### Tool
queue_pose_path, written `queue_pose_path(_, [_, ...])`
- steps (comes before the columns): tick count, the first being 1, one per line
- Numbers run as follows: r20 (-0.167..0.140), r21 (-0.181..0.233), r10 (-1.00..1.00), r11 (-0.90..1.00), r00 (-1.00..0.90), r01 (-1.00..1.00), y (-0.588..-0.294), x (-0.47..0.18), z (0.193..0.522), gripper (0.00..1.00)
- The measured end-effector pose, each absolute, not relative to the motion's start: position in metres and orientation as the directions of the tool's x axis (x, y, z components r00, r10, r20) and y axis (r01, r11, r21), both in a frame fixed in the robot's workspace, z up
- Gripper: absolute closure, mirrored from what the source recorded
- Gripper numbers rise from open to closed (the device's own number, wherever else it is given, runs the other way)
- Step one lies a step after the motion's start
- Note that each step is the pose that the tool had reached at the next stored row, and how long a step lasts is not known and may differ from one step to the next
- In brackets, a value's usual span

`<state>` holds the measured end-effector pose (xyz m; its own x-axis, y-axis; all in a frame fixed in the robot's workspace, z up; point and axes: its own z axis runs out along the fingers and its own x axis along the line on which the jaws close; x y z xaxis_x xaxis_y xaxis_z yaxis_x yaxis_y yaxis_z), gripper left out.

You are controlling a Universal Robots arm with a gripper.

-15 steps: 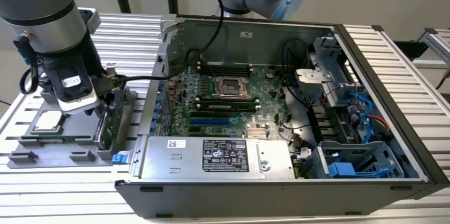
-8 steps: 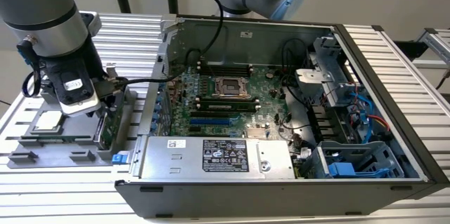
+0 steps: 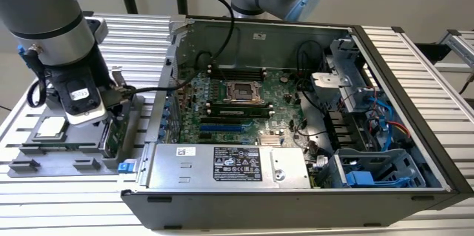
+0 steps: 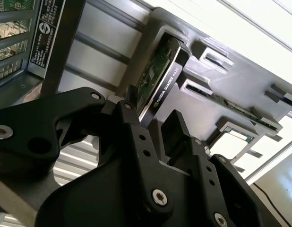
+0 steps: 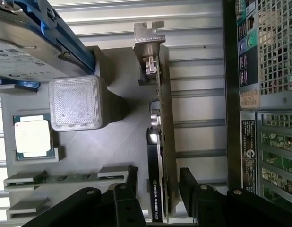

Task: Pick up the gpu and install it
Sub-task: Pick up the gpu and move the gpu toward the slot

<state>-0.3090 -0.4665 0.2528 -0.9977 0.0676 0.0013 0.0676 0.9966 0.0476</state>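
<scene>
Gripper (image 5: 160, 173): hanging open, straddling the gpu (image 5: 161, 118). Computer case (image 3: 296, 108): lying open beside the tray. Grey tray (image 5: 122, 142): holding the gpu upright on edge. Step: pick-up, seemingly not yet grasped; closing calls for jaws square on both faces.

Evenly and brightly lit from above in the exterior view, with soft shadow inside the computer case (image 3: 222, 214) and mild glare on the ribbed table (image 3: 44, 191). Blown out to white along one corner in the second wrist view, with the black gripper (image 4: 153, 109) nearly silhouetted. Flat, greyish light in the first wrist view, with faint shadow beside the gpu (image 5: 158, 156).
</scene>
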Motion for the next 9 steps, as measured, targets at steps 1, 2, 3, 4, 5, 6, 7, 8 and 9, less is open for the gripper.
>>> queue_pose_path(1, [0.001,0.048,0.067,0.997,-0.998,0.067,-0.4665,-0.3093,0.2519,0.0])
queue_pose_path(2, [0.001,0.048,0.067,0.997,-0.998,0.067,-0.4665,-0.3095,0.2508,0.0])
queue_pose_path(3, [0.001,0.048,0.068,0.997,-0.998,0.067,-0.4665,-0.3099,0.2498,0.0])
queue_pose_path(4, [0.001,0.048,0.068,0.997,-0.998,0.068,-0.4665,-0.3101,0.2489,0.0])
queue_pose_path(5, [0.001,0.048,0.068,0.997,-0.998,0.068,-0.4665,-0.3103,0.248,0.0])
queue_pose_path(6, [0.001,0.048,0.067,0.997,-0.998,0.067,-0.4665,-0.3104,0.247,0.0])
queue_pose_path(7, [0.001,0.048,0.067,0.997,-0.998,0.067,-0.4665,-0.3104,0.2461,0.0])
queue_pose_path(8, [0.001,0.048,0.067,0.997,-0.998,0.067,-0.4664,-0.3104,0.2454,0.0])
queue_pose_path(9, [0.0,0.048,0.067,0.997,-0.998,0.067,-0.4664,-0.3104,0.2449,0.0])
